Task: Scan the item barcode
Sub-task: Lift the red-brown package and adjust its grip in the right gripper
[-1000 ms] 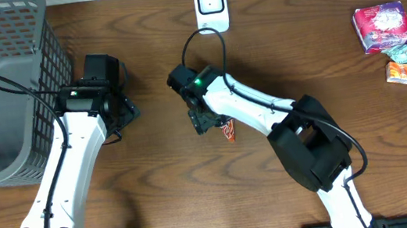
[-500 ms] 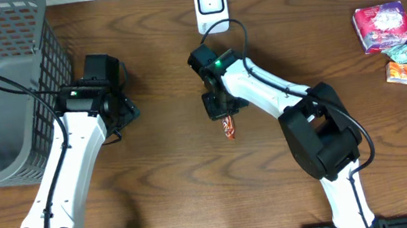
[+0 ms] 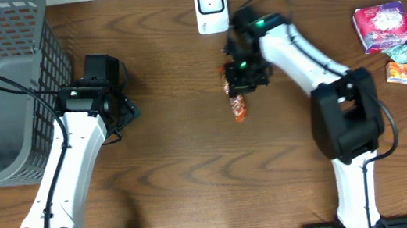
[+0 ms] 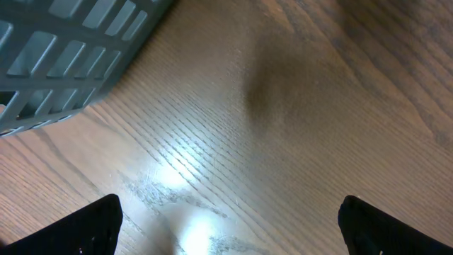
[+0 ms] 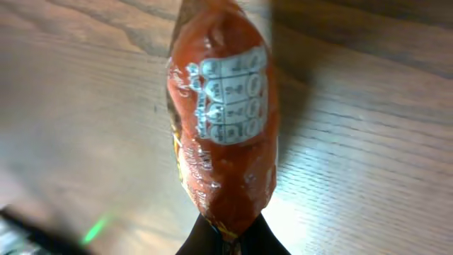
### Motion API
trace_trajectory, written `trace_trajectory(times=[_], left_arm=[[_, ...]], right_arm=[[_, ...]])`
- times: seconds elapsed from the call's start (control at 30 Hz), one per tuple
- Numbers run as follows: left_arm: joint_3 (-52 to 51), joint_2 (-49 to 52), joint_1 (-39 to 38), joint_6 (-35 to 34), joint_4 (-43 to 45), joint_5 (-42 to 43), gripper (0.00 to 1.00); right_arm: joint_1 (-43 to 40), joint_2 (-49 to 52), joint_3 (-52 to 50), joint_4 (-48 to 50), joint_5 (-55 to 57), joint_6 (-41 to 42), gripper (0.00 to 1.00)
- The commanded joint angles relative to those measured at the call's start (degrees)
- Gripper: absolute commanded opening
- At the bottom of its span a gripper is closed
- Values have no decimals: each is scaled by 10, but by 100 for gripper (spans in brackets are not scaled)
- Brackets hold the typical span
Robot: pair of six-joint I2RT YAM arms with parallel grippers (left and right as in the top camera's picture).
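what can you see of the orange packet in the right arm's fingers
The orange packet is a glossy, crinkled plastic pouch, elongated and plump, with a white printed label on the side facing the wrist camera. Its print is too blurred to read. The right arm's fingers pinch it around the middle; the rest sticks out over the wooden table, near the white scanner. Whether it touches the table is unclear.

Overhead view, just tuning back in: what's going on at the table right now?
The right claw is shut on the middle of an orange snack packet, holding it near the white scanner, not yet against it. The left claw sits open and empty over bare table beside the grey basket.
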Motion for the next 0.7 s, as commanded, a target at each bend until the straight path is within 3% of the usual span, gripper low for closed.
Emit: trace_trajectory(times=[0.0, 0.27, 0.37, 0.5, 0.67], left_arm=[[-3, -1, 0, -2, -2, -3, 98], [-3, -1, 0, -3, -2, -3, 98], [-3, -1, 0, -3, -2, -3, 98], [-3, -1, 0, -3, -2, -3, 98], [-3, -1, 0, -3, -2, -3, 98]], right_arm=[[-35, 6, -44, 9, -126, -52, 1], [-117, 6, -167, 105, -184, -67, 4], [-148, 3, -139, 47, -161, -88, 10], [-171, -7, -49, -62, -47, -90, 18], [-152, -19, 66, -168, 106, -85, 45]])
